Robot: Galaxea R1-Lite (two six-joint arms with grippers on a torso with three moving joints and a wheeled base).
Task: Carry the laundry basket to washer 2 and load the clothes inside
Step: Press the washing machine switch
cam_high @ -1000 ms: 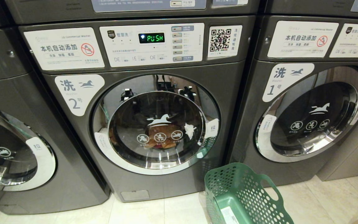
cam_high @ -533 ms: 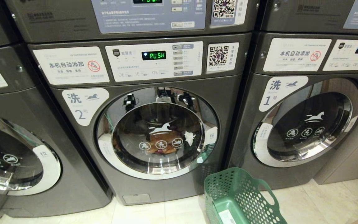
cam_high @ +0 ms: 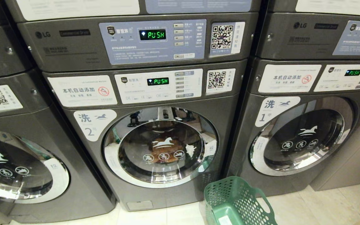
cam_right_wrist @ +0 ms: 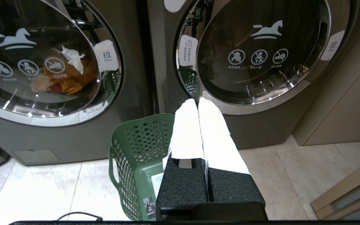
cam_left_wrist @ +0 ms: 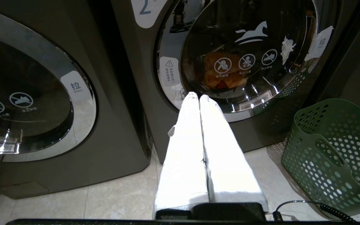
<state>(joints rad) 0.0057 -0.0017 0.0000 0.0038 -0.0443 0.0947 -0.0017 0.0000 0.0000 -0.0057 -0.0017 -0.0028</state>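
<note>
Three dark grey front-load washers stand in a row, and washer 2 (cam_high: 155,147), the one with the chrome-rimmed round glass door and the blue numeral on its white label, has its door closed with the clothes (cam_high: 164,150), a yellow-orange and pink-red bundle, visible through the glass in the drum. Beside its right lower corner, on the pale tiled floor (cam_high: 308,206), sits the laundry basket (cam_high: 236,203), green perforated plastic with looped handles, and it looks empty. The left gripper (cam_left_wrist: 198,95) points toward the washer's door with its white fingers pressed together on nothing; the right gripper (cam_right_wrist: 197,100) points toward washer 1's door, fingers likewise together and empty. Loading appears done, so the sensible care now is to back off squarely. Room is tight: the basket's rim is just beside the machine front, the like grey washer 1 (cam_high: 305,140) crowds the right, and a beige cabinet panel (cam_high: 348,162) closes that side. Open floor lies behind.
</note>
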